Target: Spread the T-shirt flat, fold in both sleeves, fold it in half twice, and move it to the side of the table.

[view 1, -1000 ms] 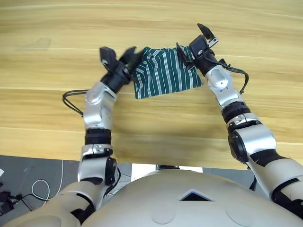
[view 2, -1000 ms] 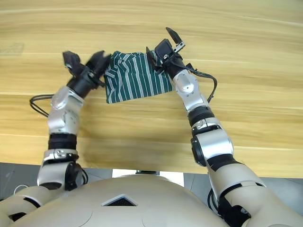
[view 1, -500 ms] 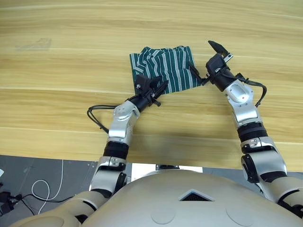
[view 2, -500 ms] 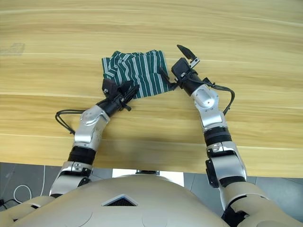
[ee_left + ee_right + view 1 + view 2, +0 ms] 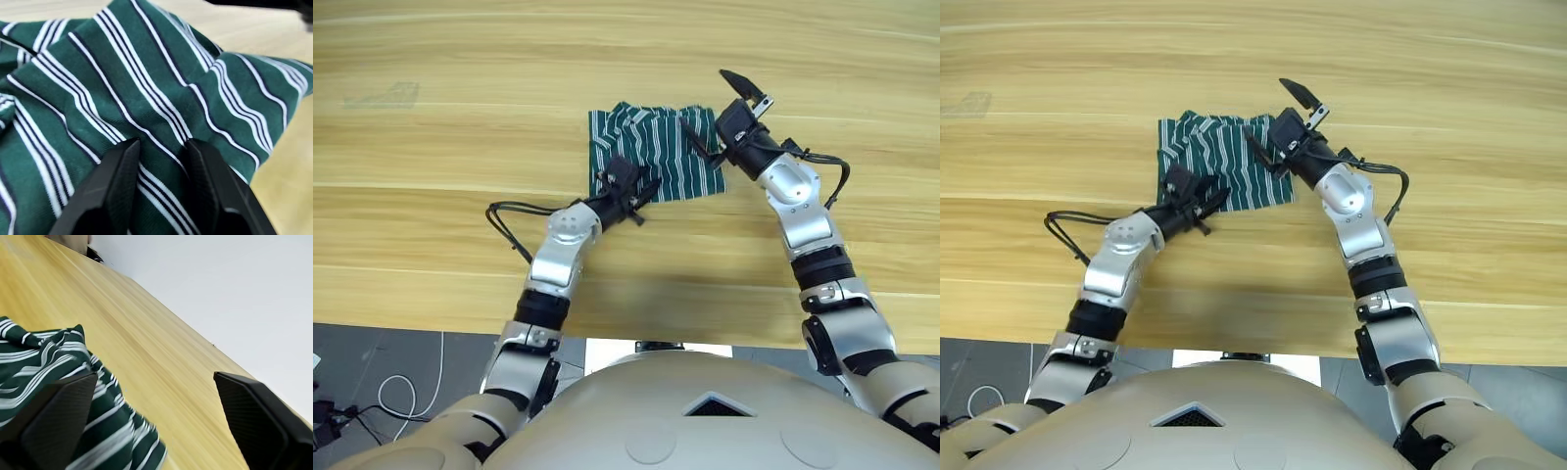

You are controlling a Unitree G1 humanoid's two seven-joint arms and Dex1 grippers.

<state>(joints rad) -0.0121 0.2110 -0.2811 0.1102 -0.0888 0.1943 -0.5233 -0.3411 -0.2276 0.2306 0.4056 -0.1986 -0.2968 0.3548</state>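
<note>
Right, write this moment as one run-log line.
T-shirt: folded, on table | left gripper: at its near edge | right gripper: open, over its right edge

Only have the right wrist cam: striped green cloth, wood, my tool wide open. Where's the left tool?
Observer: Left tool sits at the near left corner of the green white-striped T-shirt.
Operator: Shirt shape?
Observer: Folded into a small, roughly square bundle with a rumpled far edge, lying on the light wooden table.
Operator: Which corner is my tool at?
Observer: Right tool is at the shirt's far right corner, with one finger low by the cloth and the other raised above the table.
</note>
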